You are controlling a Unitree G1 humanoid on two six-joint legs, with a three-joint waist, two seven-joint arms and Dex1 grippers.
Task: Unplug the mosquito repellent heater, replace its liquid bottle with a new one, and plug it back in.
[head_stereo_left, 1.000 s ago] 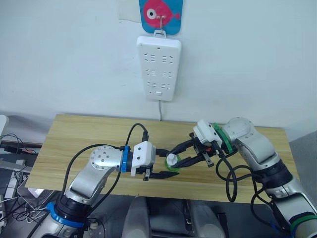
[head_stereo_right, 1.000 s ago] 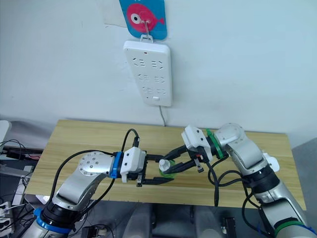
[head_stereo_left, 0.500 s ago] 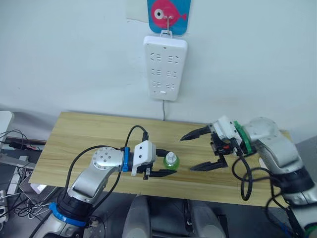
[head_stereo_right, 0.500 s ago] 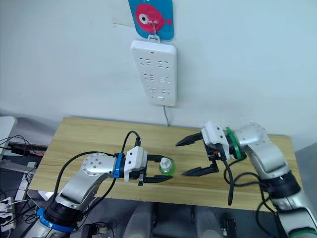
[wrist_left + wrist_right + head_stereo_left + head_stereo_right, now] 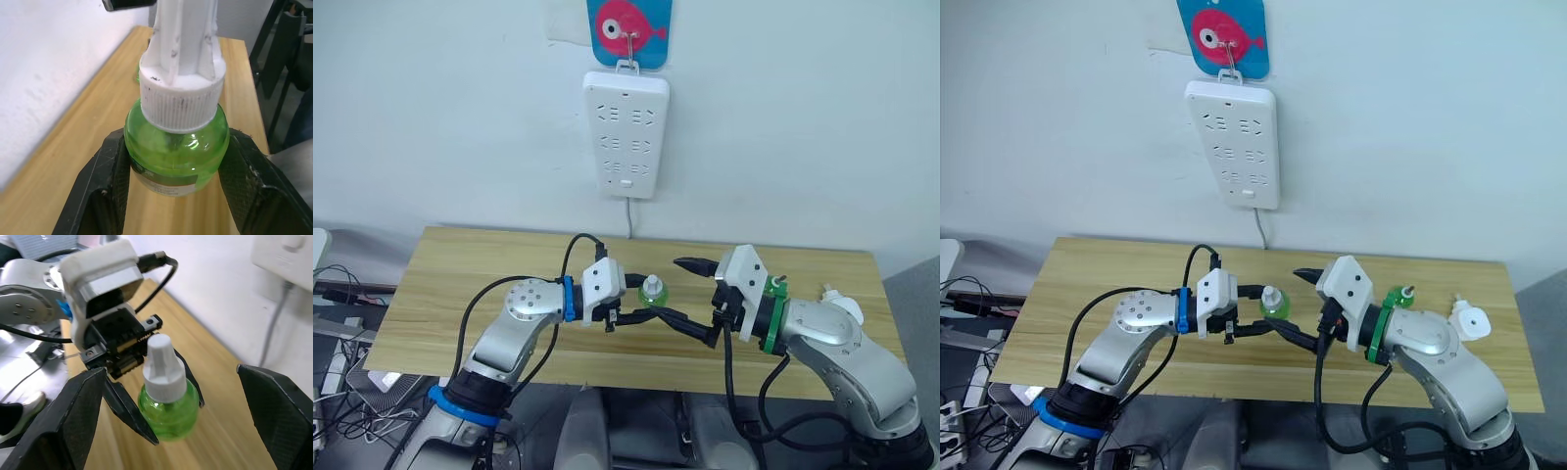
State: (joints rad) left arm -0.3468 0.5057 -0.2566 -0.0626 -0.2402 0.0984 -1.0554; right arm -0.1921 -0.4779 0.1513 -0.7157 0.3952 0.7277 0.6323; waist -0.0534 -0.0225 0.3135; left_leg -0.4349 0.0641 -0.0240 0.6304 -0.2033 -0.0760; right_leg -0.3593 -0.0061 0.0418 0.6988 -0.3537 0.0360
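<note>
Wooden counter [image 5: 460,264] below: left gripper [image 5: 641,311] fingers clamp the new one [image 5: 653,294] (light, slick plastic); right gripper [image 5: 690,299], fingers spread wide beside it, should pinch its cap.

1. A plain white wall [image 5: 822,117] stands behind a light wooden counter [image 5: 450,274].
2. A long white power strip [image 5: 626,134] hangs on that wall from a hook, under a blue card with a pink fish [image 5: 629,23].
3. Cables [image 5: 337,284] lie beyond the counter's left end.
</note>
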